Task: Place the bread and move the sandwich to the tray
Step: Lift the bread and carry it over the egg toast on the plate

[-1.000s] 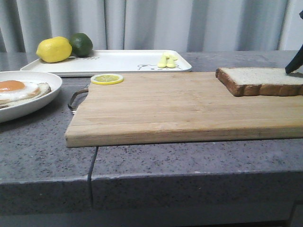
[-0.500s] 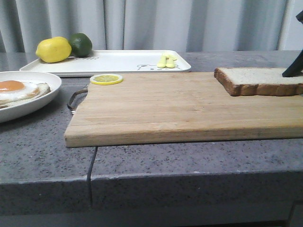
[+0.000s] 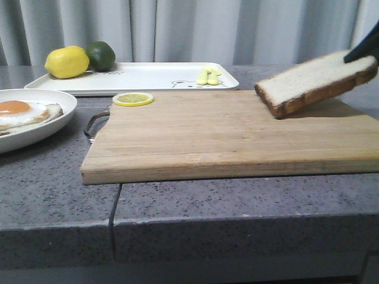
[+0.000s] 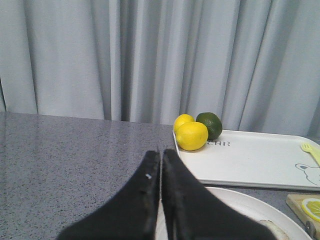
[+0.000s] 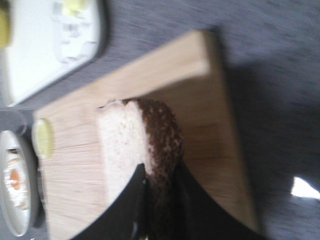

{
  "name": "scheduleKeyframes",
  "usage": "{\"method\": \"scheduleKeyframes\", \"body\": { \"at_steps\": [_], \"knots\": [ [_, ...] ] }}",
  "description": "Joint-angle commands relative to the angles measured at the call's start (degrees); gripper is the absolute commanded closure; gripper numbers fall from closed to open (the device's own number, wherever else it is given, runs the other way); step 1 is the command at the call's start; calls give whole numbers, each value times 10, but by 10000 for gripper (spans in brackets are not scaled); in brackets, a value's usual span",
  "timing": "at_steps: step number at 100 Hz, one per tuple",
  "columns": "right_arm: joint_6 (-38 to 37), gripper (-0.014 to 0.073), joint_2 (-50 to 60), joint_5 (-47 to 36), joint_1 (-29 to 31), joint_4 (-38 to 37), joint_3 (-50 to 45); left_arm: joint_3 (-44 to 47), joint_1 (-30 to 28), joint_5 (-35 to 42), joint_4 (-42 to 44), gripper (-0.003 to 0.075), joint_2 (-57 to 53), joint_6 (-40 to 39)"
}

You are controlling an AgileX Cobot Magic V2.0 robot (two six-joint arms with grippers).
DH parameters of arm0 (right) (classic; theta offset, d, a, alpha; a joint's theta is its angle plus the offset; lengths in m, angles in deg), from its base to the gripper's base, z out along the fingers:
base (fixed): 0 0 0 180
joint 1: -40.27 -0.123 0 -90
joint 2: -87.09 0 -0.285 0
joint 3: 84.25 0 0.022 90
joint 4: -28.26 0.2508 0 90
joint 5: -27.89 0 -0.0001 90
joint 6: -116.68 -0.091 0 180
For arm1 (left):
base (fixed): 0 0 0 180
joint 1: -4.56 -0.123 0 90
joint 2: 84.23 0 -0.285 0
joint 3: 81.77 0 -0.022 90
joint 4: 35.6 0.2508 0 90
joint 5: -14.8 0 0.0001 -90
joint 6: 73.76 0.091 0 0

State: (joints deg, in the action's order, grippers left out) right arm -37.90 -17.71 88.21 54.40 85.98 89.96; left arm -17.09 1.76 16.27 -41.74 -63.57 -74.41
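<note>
Right claw (image 5: pixel 159 200) clamps thick brown-crusted white bread slice (image 3: pixel 314 83), tilted over wooden cutting board (image 3: pixel 225 133); left claw (image 4: pixel 161 165) pinched closed, empty. Lemon slice (image 3: pixel 132 99) on board's far-left corner.

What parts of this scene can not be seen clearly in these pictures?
- Right gripper: the front view's right edge cuts it off; only its tip shows.
- Bread: motion-blurred in both views; whether its low corner touches the cutting board is unclear.
- Plate: the front view's left edge cuts it off.
- Tray: the bear drawing is too small.
</note>
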Motion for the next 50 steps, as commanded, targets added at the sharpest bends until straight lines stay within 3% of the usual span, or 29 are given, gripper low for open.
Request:
{"method": "scheduleKeyframes", "body": {
  "at_steps": [1,21,50],
  "knots": [
    [12,657,39,15,-24,64,25,-22,0,48,-4,740,9,-1],
    [12,657,40,-28,-135,138,33,-22,0,48,-4,740,9,-1],
    [14,657,23,-184,-330,229,34,-22,0,48,-4,740,9,-1]
  ]
}}
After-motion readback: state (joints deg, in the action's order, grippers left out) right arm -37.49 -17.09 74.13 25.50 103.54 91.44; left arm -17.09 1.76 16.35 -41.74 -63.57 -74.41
